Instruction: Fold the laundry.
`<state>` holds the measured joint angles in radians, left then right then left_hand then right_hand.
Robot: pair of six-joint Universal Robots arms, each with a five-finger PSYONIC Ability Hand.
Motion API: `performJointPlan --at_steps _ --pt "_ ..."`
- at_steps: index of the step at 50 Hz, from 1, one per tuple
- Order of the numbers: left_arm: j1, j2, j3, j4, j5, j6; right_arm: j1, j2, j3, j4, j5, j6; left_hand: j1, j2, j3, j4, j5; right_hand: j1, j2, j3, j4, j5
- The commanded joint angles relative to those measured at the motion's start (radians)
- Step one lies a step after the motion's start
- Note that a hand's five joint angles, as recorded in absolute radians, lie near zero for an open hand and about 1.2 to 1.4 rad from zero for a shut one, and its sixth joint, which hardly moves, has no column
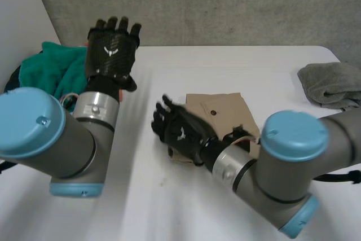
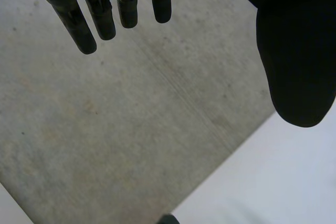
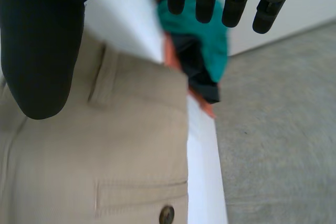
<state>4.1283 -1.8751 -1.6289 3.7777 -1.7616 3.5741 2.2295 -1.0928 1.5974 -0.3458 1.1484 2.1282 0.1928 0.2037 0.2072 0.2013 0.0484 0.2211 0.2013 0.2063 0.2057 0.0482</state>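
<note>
Both hands are spread open, I see, holding nothing: left hand (image 1: 113,49) raised beside the teal laundry pile (image 1: 53,69) at the white table's (image 1: 254,66) far left corner, right hand (image 1: 180,134) over the folded beige trousers (image 1: 223,108) mid-table. Grey cloth (image 1: 333,83) at the right edge; concrete floor (image 2: 131,129) beyond.

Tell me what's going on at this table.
A two-armed robot is working through laundry on a white table. Its right hand, fingers straight, is over the left side of a tan garment with a buttoned pocket; whether it touches the cloth is unclear. Its left hand is raised, open and holding nothing, beside a teal pile of clothes at the table's left. A grey cloth lies at the right.
</note>
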Motion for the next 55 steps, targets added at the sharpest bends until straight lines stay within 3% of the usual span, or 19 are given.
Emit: performJointPlan --at_steps 1,5,12,15,19,28,34,39,44,55 --pt "-0.016 -0.013 0.130 -0.024 0.002 -0.015 -0.083 -0.202 0.029 0.001 0.004 0.615 -0.018 -0.029 -0.033 -0.027 -0.048 -0.047 -0.027 -0.032 -0.031 -0.048" --pt "-0.059 -0.064 0.224 -0.091 0.010 -0.089 -0.201 -0.259 0.030 0.033 0.014 0.794 -0.018 -0.029 -0.033 -0.027 -0.048 -0.047 -0.027 -0.032 -0.031 -0.048" --pt "-0.166 -0.267 0.453 -0.339 0.077 -0.236 -0.350 -0.244 -0.007 0.195 0.112 0.822 -0.018 -0.028 -0.032 -0.026 -0.048 -0.047 -0.027 -0.032 -0.031 -0.048" --pt "-0.195 -0.344 0.526 -0.410 0.105 -0.271 -0.355 -0.201 -0.036 0.228 0.122 0.814 -0.015 -0.025 -0.029 -0.023 -0.045 -0.047 -0.027 -0.032 -0.031 -0.048" --pt "-0.227 -0.459 0.629 -0.489 0.105 -0.290 -0.361 -0.087 -0.096 0.271 0.105 0.809 0.006 -0.005 -0.008 -0.003 -0.024 -0.047 -0.027 -0.032 -0.031 -0.048" --pt "-0.211 -0.587 0.704 -0.637 0.030 -0.285 -0.358 0.135 -0.255 0.404 -0.074 0.803 0.009 -0.002 -0.005 0.000 -0.021 -0.047 -0.027 -0.032 -0.031 -0.048" --pt "-0.175 -0.624 0.702 -0.736 0.028 -0.284 -0.361 0.208 -0.309 0.415 -0.044 0.748 0.006 -0.005 -0.008 -0.003 -0.024 -0.047 -0.027 -0.032 -0.031 -0.048" --pt "-0.160 -0.631 0.699 -0.768 0.031 -0.282 -0.358 0.238 -0.329 0.430 0.062 0.630 0.006 -0.005 -0.008 -0.003 -0.024 -0.047 -0.027 -0.032 -0.031 -0.048" --pt "-0.166 -0.613 0.687 -0.763 0.045 -0.281 -0.350 0.228 -0.326 0.436 0.116 0.539 -0.006 -0.017 -0.020 -0.014 -0.036 -0.047 -0.027 -0.032 -0.031 -0.048" --pt "-0.158 -0.397 0.655 -0.708 0.117 -0.281 -0.347 0.035 -0.223 0.388 0.169 0.541 -0.017 -0.028 -0.032 -0.026 -0.048 -0.047 -0.027 -0.032 -0.031 -0.048"
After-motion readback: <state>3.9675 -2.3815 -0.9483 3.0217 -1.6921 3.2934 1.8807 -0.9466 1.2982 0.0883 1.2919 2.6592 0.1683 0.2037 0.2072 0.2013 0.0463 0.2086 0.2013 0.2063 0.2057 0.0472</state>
